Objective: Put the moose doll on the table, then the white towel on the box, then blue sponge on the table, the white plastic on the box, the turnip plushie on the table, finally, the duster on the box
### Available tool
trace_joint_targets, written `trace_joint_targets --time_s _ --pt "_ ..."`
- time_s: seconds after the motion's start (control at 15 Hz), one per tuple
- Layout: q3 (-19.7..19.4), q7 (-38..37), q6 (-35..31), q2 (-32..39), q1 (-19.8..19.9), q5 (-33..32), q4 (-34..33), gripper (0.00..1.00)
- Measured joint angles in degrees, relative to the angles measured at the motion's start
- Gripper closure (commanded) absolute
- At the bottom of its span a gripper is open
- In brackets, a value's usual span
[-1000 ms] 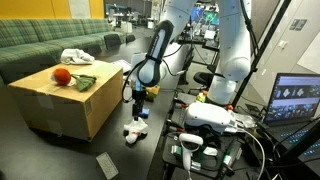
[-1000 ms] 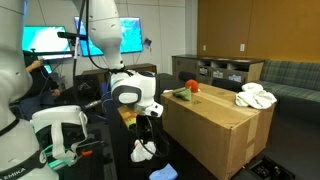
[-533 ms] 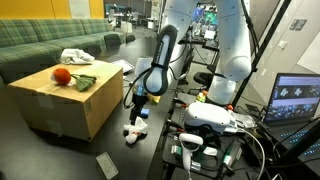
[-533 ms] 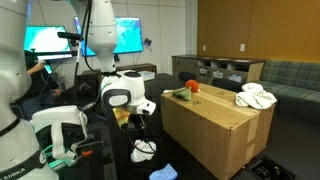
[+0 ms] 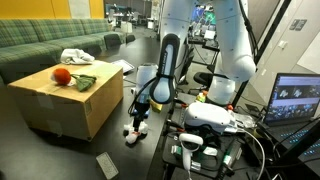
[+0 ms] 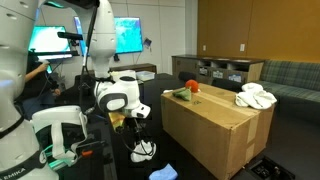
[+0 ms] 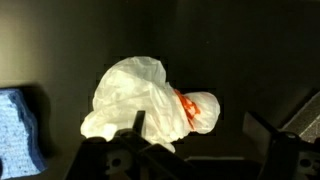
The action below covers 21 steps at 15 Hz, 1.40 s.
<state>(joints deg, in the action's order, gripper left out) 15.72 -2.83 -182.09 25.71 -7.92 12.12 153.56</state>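
Note:
My gripper [image 5: 138, 113] hangs open well above the white plastic [image 5: 135, 130], a crumpled bag with an orange mark on the dark table, and does not touch it. In the wrist view the plastic [image 7: 145, 100] lies between and ahead of the open fingers [image 7: 200, 135]. The gripper [image 6: 138, 126] and the plastic [image 6: 143, 150] also show in both exterior views. The cardboard box [image 5: 60, 108] carries the red turnip plushie [image 5: 63, 75] and the white towel [image 5: 76, 57]. The blue sponge [image 5: 106, 165] lies on the dark table. The moose doll and the duster are out of view.
A green sofa [image 5: 40, 40] stands behind the box. A white device with cables [image 5: 205, 120] and a laptop [image 5: 295, 100] sit beside the arm. In an exterior view, shelves [image 6: 215, 70] stand beyond the box [image 6: 210, 125].
The arm has come down and moved slightly sideways, which brought the open gripper closer to the white plastic. The things on the box have not moved.

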Motion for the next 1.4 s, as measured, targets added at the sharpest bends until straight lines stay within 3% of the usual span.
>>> trace_joint_targets --time_s 0.53,1.33,1.4 --pt "-5.69 -2.77 -0.56 3.26 -9.45 -1.20 -2.45 0.00" --pt "-16.56 -2.78 -2.70 16.04 -16.91 -2.71 -12.90 0.00" --pt "-17.09 -2.78 -2.68 16.84 -17.26 -2.71 -13.61 0.08"
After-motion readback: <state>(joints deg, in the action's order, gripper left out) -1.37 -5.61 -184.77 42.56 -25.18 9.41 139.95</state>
